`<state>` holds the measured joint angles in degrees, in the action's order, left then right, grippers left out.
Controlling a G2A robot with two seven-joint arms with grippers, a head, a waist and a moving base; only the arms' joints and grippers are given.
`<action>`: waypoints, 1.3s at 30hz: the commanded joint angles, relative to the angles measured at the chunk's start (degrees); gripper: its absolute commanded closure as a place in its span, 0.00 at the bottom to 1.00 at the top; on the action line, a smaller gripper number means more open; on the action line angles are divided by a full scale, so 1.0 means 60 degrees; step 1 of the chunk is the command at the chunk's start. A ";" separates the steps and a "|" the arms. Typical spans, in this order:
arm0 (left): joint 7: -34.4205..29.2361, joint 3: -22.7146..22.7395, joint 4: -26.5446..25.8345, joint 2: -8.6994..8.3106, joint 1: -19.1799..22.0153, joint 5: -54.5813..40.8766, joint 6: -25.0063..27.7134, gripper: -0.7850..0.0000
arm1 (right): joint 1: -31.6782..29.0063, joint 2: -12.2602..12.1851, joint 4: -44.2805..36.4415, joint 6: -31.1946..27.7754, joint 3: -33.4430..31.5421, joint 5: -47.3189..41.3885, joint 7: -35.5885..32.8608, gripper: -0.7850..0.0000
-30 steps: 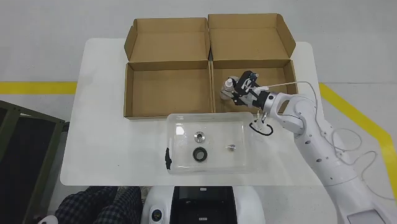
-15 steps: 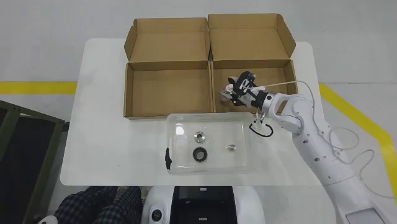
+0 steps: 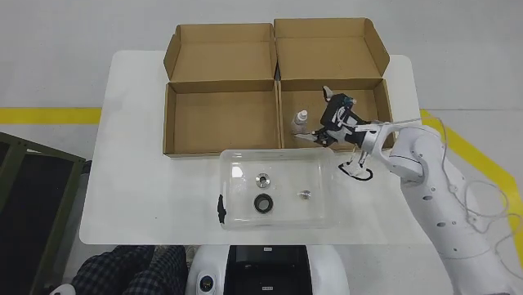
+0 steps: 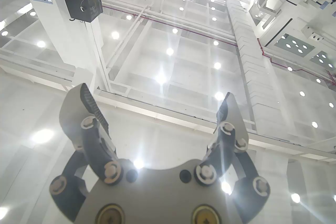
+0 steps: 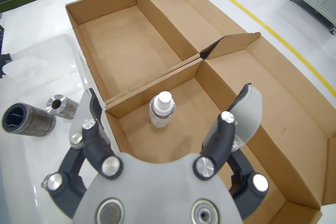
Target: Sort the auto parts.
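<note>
The white worktop (image 3: 131, 172) carries a left box (image 3: 221, 123) and a right box (image 3: 310, 99), both open cardboard, with a clear tray (image 3: 286, 172) at their 6 o'clock. The right pincer (image 3: 315, 134) (image 5: 170, 91) hangs spread and empty over the right box. It is at 4 o'clock of the white-capped part (image 3: 301, 118) (image 5: 162, 109), which stands upright near that box's 9 o'clock wall. The left pincer (image 4: 156, 92) gapes empty, facing the ceiling. In the tray lie a dark bearing (image 3: 264, 204) (image 5: 27, 120), a metal bushing (image 3: 261, 180) (image 5: 61, 106) and a small fitting (image 3: 305, 194).

Glossy white on the worktop (image 3: 139, 172). Plain brown for the cardboard box (image 3: 221, 123) and the second box (image 3: 327, 58) beside it. Clear bottle (image 5: 162, 110), white cap. See-through tray (image 3: 245, 154); inside, silver cylinder (image 5: 61, 107) and dark grey bushing (image 5: 29, 120). Pale grey right pincer (image 5: 169, 91), black links; likewise the left pincer (image 4: 155, 90), ribbed black pads. Grey floor (image 3: 82, 17), yellow stripe.
</note>
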<state>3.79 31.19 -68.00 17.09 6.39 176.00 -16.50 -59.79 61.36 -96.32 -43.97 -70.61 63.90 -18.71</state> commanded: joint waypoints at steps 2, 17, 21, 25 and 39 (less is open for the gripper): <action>0.0000 0.0000 0.0000 0.0000 0.0000 0.0000 0.0000 0.00 | -0.0364 -0.0104 -0.0776 -0.0350 -0.0288 0.0035 -0.0362 0.00; 0.0000 0.0000 0.0000 0.0000 0.0000 0.0000 0.0000 0.00 | -0.2270 -0.0539 -0.3328 -0.1947 -0.1024 0.0576 -0.1915 0.00; 0.0000 0.0000 0.0000 0.0000 0.0000 0.0000 0.0000 0.00 | -0.2706 -0.0622 -0.3701 -0.2185 -0.1057 0.0842 -0.2114 0.00; 0.0000 0.0000 0.0000 0.0000 0.0000 0.0000 0.0000 0.00 | -0.3033 -0.0702 -0.3928 -0.2338 -0.0953 0.1139 -0.2234 0.00; 0.0000 0.0000 0.0000 0.0000 0.0000 0.0000 0.0000 0.00 | -0.2690 -0.0922 -0.3365 -0.2338 0.0093 0.2020 -0.2761 0.00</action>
<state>3.79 31.19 -68.00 17.09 6.39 176.00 -16.50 -76.29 55.91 -116.79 -58.00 -70.41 75.92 -35.09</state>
